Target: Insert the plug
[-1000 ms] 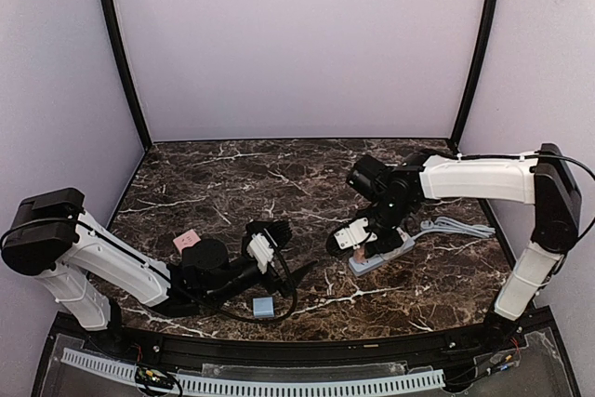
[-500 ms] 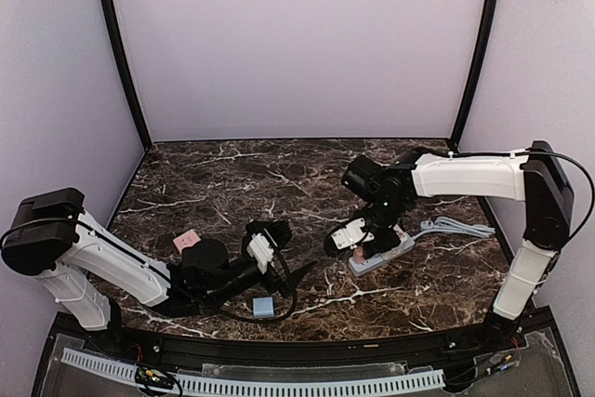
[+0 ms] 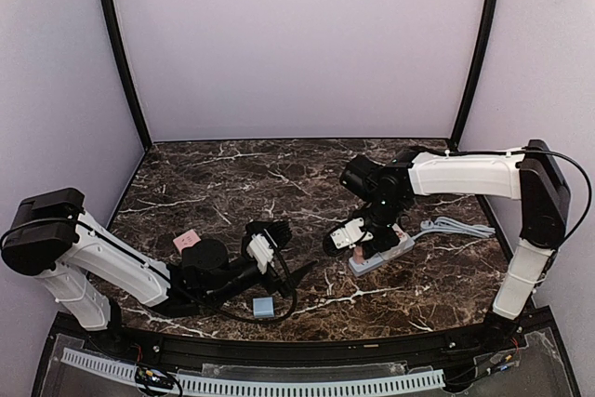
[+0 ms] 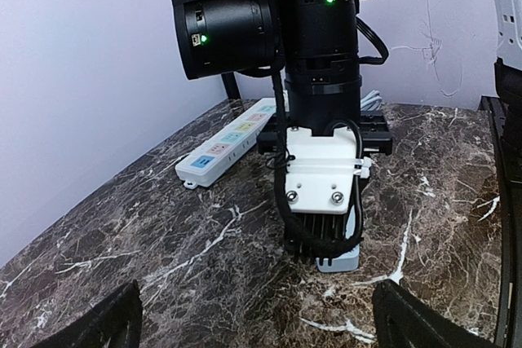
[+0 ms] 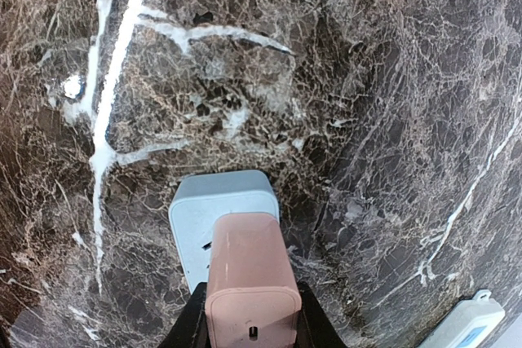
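My right pincer (image 5: 251, 315) pinches the plug (image 5: 249, 258) directly above the strip's (image 5: 204, 209) near-left end; I judge the insertion goes straight down.

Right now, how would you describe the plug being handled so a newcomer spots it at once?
Look to the right half of the dark marble table, beside the white power strip. There the right tool is shut on a pink plug over a pale blue block. It is the only pink piece being gripped; the other pink square lies loose on the left.
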